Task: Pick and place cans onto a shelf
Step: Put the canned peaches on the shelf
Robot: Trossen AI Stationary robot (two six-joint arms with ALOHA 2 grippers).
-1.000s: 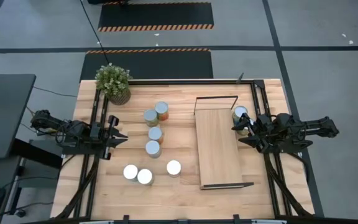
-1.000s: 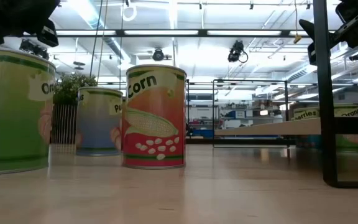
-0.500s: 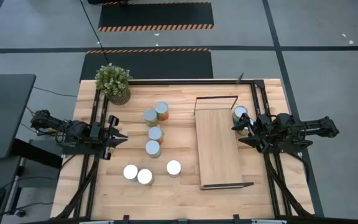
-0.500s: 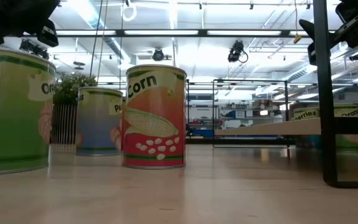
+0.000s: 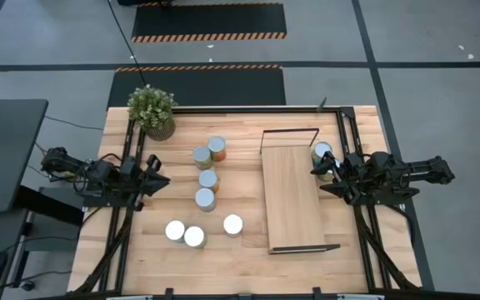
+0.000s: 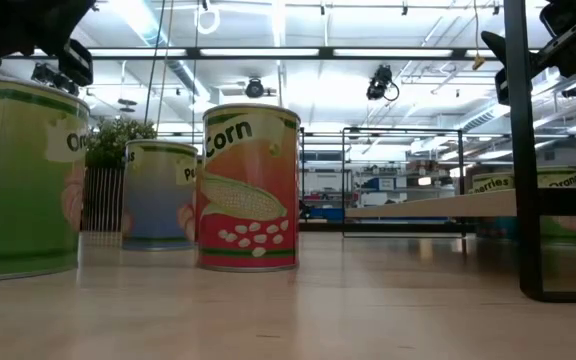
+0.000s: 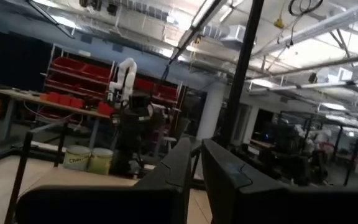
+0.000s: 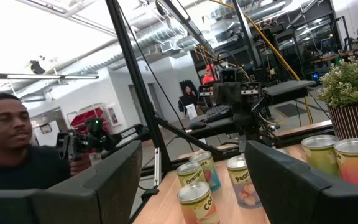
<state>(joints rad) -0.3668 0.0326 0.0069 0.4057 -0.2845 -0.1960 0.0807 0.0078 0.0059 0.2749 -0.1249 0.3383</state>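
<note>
Seven cans (image 5: 207,179) stand in a loose group on the worktop (image 5: 240,258) between the left arm and the shelf (image 5: 292,198): a pair near the plant, two singles in a line below them, and three with plain silver tops nearer the front edge. Two more cans stand just beside the shelf's far right corner, close to the right tool (image 5: 327,177). The shelf is a long light-wood board with a thin black frame at each end, and nothing stands on it. A potted plant (image 5: 152,110) sits at the far left corner of the worktop. The left tool (image 5: 158,180) hangs near the left edge, fingers almost together and gripping nothing. The right tool hovers at the shelf's right side, fingers spread and empty. Bare wood lies between the cans and the shelf, and along the front edge
</note>
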